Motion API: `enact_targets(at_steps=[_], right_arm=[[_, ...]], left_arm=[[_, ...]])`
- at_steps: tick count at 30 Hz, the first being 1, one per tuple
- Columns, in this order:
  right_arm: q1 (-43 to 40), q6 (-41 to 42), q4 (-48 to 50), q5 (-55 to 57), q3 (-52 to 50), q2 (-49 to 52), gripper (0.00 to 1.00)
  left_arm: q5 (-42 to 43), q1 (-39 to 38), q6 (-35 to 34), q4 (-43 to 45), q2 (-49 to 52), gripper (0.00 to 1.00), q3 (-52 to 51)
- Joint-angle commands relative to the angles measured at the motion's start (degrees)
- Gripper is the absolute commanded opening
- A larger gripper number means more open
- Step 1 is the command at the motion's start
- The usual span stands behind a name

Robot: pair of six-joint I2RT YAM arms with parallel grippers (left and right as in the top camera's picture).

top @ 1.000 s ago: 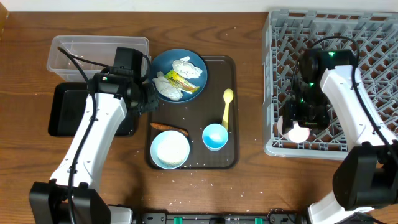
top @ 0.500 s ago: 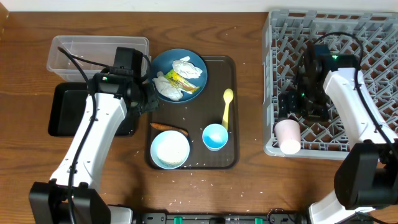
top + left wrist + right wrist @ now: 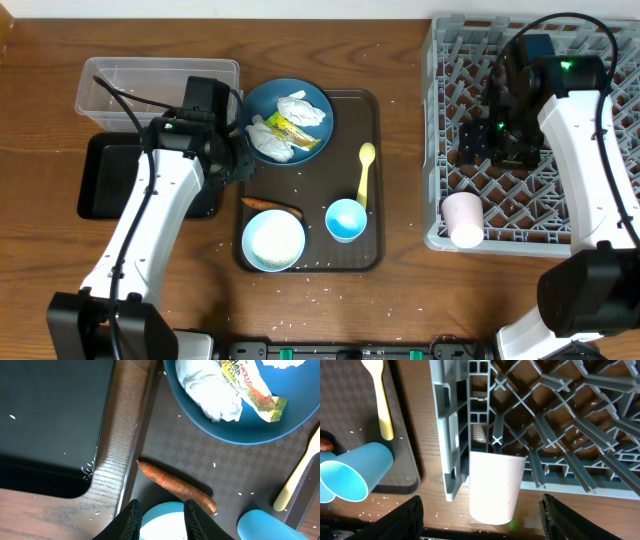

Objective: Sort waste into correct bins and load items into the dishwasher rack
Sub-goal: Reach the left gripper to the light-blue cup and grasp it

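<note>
Pink cup [image 3: 464,218] lies in rack [image 3: 436,90] corner — right end effector [image 3: 482,512] released (blue cup [image 3: 355,472] outside).

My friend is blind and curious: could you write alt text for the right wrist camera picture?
A pale pink cup sits at the corner of a grey lattice rack, framed by the open right pincer. To its left, a light-blue cup and a yellow spoon rest on a dark tray.
</note>
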Motion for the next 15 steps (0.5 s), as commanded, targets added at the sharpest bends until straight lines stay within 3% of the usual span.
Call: enact_targets(at_steps=[1,5,8,15], right_arm=[[2.0,-1.1,0.7,-0.4,-0.2,0.0,0.73],[3.7,-1.0,3.8,-0.4,-0.2,0.0,0.77],[4.2,0.0,5.5,-0.4,-0.2,0.0,0.81],[3.5,0.2,8.9,-0.4,-0.2,0.0,0.84]], left_arm=[[-0.4,-1.2,2.9,0.0,-0.1,0.31,0.2],[-0.4,-6.0,6.4,0.8,0.0,0.31,0.2],[-0.5,-11.8,8.5,2.3,0.3,0.37,0.2],[-0.5,-22.6,8.2,3.5,6.0,0.40,0.2]])
